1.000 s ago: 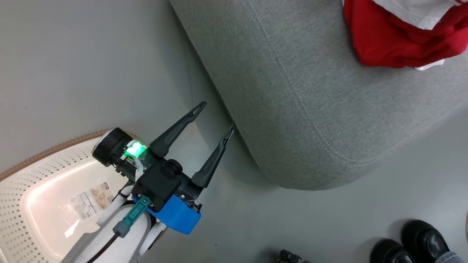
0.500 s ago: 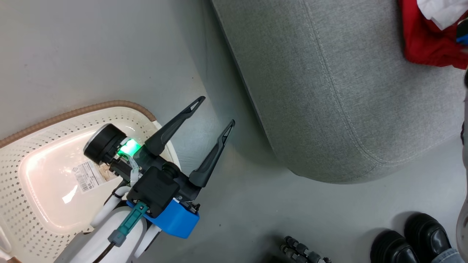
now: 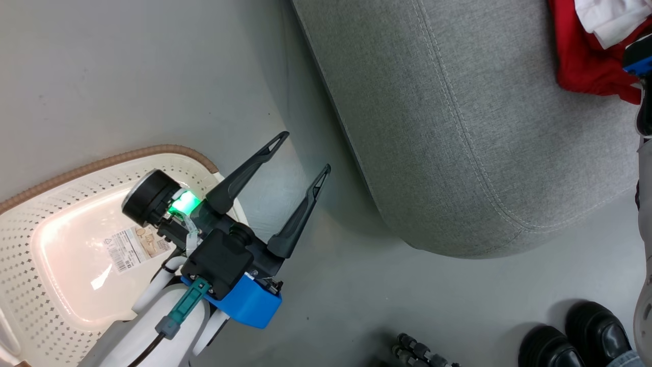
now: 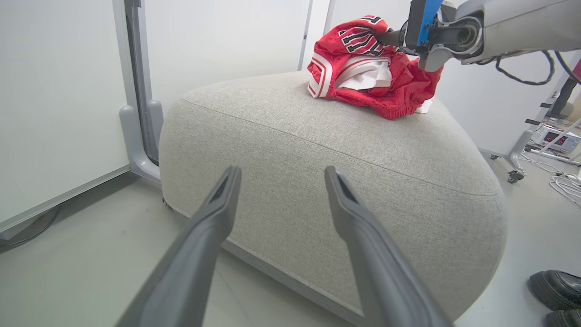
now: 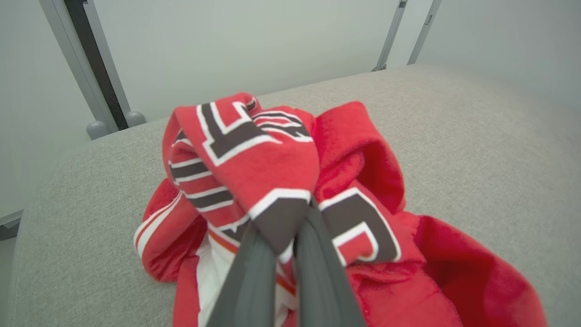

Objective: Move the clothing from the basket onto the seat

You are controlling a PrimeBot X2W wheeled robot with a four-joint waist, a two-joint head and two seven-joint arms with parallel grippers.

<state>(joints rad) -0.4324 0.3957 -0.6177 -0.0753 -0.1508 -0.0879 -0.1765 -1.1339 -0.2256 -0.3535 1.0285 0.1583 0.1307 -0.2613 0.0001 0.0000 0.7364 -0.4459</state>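
The seat (image 3: 458,127), grey woven fabric with stitched seams and rounded corners, stands on a smooth grey floor (image 3: 127,76). The head view looks into the basket (image 3: 23,265), cream perforated plastic under a brown woven-look rim, its glossy bottom bearing a printed label (image 3: 132,247). The left wrist view has the clothing (image 4: 372,72) heaped red on the seat's top. The right wrist view adds black-and-white lettering, a fold pinched between the closed fingers of the right gripper (image 5: 292,227). The left gripper (image 3: 304,152) hangs spread wide, holding nothing, between basket and seat. Black shoes (image 3: 596,331) stand near the seat's corner.
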